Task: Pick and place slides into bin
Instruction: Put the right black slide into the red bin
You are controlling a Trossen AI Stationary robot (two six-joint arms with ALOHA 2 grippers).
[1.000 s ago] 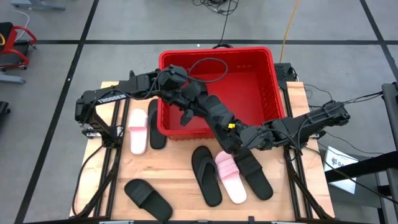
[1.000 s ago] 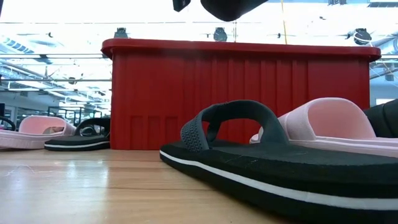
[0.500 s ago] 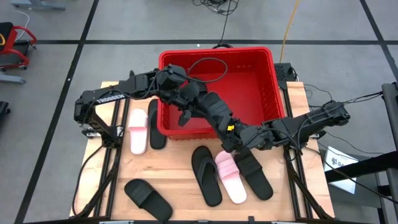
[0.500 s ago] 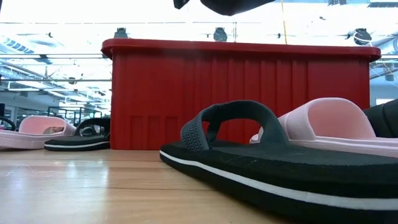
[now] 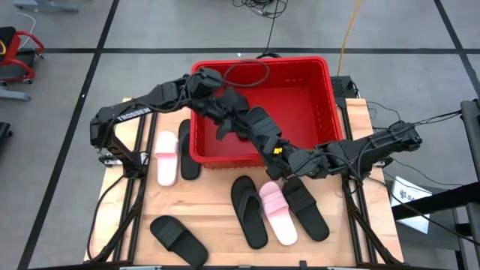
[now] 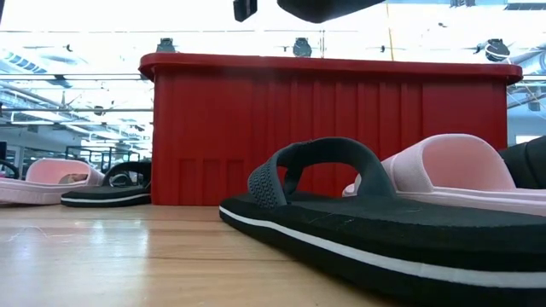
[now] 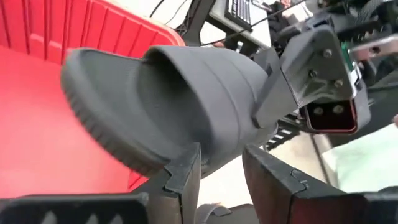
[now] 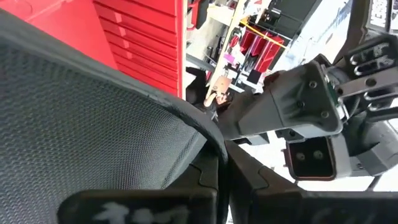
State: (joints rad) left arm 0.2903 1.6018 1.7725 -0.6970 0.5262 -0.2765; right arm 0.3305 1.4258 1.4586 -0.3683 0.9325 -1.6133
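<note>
A black slide [image 5: 255,129] hangs above the near part of the red bin [image 5: 307,63], held by my right gripper alone. My left gripper [image 5: 223,120] reaches in from the table's left and is part open near the slide's left end. My right gripper [image 5: 274,160] reaches in from the right, above the bin's near wall, and is shut on the slide's other end. In the left wrist view the slide [image 7: 168,93] shows its wide strap over the bin's red floor. In the low view only dark parts [image 6: 320,7] show above the bin [image 6: 324,128]. My left gripper's two fingers stand apart with nothing between them. The slide is lifted clear over the bin and reaches away from the fingers toward the other gripper. My right gripper pinches the slide's rim [image 8: 211,146] at the opposite end between its two fingers, with the textured sole [image 8: 81,124] filling its wrist view. The slide is clear of the table.
On the table left of the bin lie a pink slide [image 5: 166,157] and a black one [image 5: 187,150]. Near the bin's front lie a black thong [image 5: 247,211], a pink slide [image 5: 277,213] and a black slide [image 5: 306,208]. Another black slide [image 5: 178,240] lies near the front left.
My left gripper has gone toward the table's far edge, farther over the bin, without the black slide. My right gripper has kept almost in place on the slide's end. Only my right gripper stays shut on the slide.
</note>
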